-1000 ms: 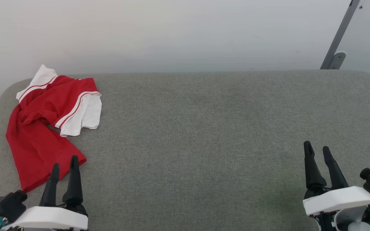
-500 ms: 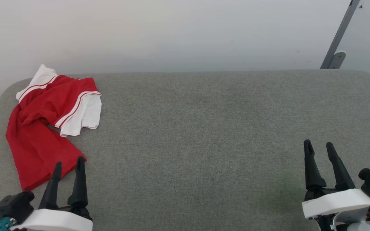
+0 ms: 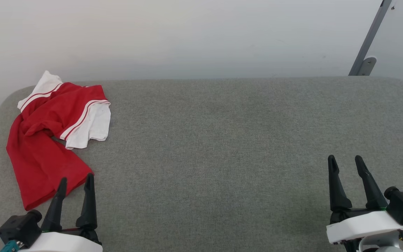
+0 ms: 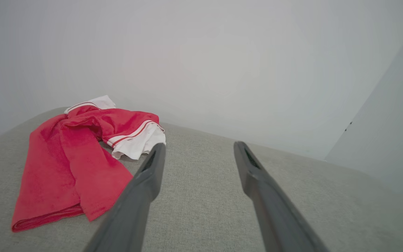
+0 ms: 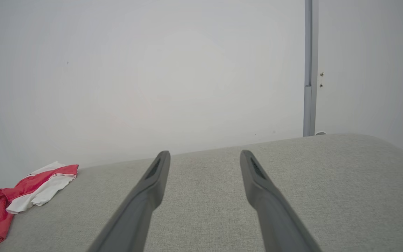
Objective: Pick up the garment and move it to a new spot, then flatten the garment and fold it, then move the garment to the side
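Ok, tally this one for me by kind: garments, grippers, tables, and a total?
garment: 1, red and white, crumpled
grippers: 2, left gripper and right gripper, fingers apart, holding nothing
table: 1, grey fabric top
total: 4

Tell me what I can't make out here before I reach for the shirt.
- Head view: any print on the garment, hidden by its own folds.
- Head view: whether the left gripper touches the hem; fingers overlap the cloth.
- Right wrist view: garment's near end, cut off at the corner.

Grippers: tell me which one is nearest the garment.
The left gripper: its tips are by the garment's near corner; the right gripper sits far off.
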You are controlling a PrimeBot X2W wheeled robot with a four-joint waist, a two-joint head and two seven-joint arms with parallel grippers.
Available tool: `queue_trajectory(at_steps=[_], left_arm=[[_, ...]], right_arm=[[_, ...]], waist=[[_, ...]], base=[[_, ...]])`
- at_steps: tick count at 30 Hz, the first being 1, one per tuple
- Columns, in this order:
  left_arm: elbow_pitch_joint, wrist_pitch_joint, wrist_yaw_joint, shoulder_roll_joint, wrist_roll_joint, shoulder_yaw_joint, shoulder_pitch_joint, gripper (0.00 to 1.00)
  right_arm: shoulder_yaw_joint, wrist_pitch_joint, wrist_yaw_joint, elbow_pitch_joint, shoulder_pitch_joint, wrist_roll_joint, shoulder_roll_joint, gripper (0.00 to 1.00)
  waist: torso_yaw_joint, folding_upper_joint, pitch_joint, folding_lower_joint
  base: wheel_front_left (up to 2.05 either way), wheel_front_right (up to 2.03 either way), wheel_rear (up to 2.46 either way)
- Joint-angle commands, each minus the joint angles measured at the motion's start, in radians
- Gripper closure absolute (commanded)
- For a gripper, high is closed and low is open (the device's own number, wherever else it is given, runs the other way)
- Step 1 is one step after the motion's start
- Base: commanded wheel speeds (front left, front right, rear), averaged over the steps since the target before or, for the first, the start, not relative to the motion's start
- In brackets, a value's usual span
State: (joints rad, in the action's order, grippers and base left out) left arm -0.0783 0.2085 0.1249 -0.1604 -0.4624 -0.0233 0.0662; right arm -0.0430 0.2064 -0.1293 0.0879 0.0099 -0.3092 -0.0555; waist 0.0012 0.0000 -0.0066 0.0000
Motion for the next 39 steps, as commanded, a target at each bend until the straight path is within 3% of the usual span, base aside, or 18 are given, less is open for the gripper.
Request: queue_trajectory(at_steps=[1, 28, 39], left_arm=[[0.011, 0.008, 0.006, -0.007, 0.027, 0.001, 0.007, 0.0], [0.033, 0.059, 0.006, -0.028, 0.186, 0.007, 0.039, 0.0], [0.027, 0.058, 0.006, -0.029, 0.165, 0.004, 0.037, 0.0]], right_arm=[[0.0, 0.01, -0.002, -0.013, 0.0, 0.026, 0.002, 0.0], [-0.012, 0.062, -0.002, -0.039, 0.036, 0.24, 0.0, 0.0], [-0.013, 0.06, -0.001, -0.04, 0.036, 0.243, -0.001, 0.0]], waist=[[0.0, 0.0, 0.0, 0.0], [0.003, 0.0, -0.004, 0.0], [0.004, 0.0, -0.004, 0.0]], base=[[0.0, 0.0, 0.0], [0.0, 0.0, 0.0], [0.0, 0.0, 0.0]])
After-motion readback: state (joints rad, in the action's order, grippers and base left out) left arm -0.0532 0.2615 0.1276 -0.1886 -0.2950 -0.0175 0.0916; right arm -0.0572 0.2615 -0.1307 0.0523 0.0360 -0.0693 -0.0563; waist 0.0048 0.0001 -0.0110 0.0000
